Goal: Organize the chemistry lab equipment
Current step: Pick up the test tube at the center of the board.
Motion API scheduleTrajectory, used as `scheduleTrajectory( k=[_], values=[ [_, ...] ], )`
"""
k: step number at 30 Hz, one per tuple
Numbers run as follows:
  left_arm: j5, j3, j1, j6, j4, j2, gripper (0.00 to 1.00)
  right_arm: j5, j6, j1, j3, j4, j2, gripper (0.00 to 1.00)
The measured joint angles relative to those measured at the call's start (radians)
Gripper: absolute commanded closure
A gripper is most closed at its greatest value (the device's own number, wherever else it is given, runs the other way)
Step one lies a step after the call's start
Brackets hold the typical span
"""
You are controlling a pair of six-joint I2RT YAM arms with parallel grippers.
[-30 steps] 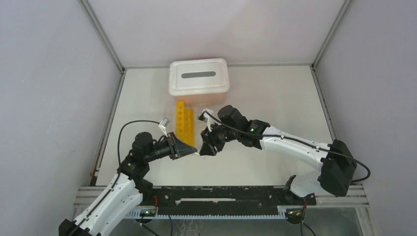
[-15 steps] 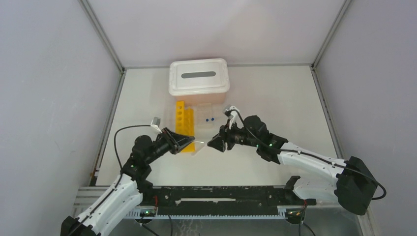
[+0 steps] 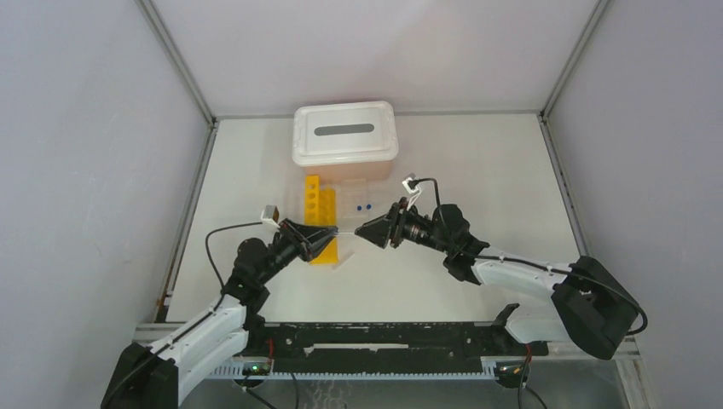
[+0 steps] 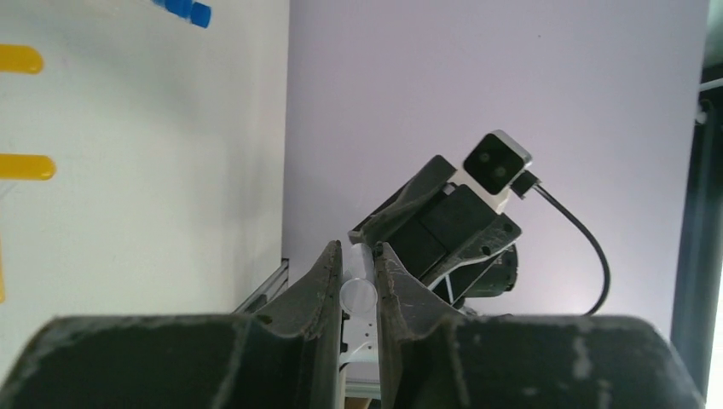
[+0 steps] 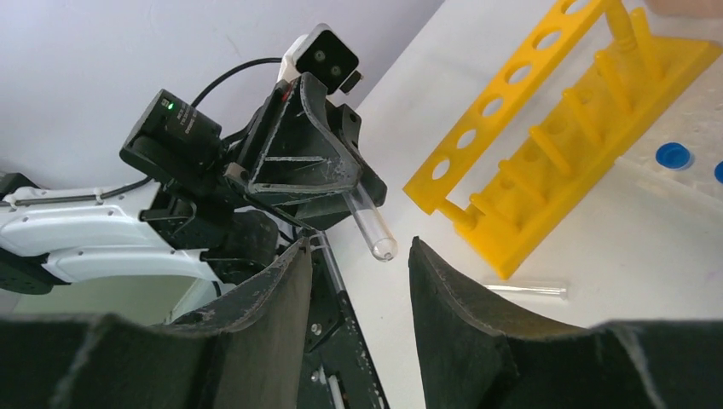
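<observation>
While the left gripper (image 4: 358, 256) clamps a clear tube (image 5: 372, 223), the right gripper (image 5: 360, 245) faces it, jaws apart, empty. Likely handover; next, right closes on the free end.

**What I could not make out**

On my left wrist feed, only the rim of the glass tube (image 4: 358, 296) showed; the fingers of the left gripper (image 4: 358, 256) hid the rest. The yellow rack (image 4: 21, 60) ran off the picture's left edge and the blue caps (image 4: 183, 10) off its top. Overhead, the tube looked too thin to trace.
</observation>
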State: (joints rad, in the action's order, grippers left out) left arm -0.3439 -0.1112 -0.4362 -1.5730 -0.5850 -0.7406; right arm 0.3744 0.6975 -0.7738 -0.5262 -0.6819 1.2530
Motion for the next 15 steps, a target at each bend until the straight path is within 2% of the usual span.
scheduleTrajectory(
  k=[15],
  values=[
    [-0.008, 0.001, 0.007, -0.028, -0.132, -0.066, 0.91, 0.035, 0.064, 0.002, 0.002, -0.103, 0.071, 0.51]
  ],
)
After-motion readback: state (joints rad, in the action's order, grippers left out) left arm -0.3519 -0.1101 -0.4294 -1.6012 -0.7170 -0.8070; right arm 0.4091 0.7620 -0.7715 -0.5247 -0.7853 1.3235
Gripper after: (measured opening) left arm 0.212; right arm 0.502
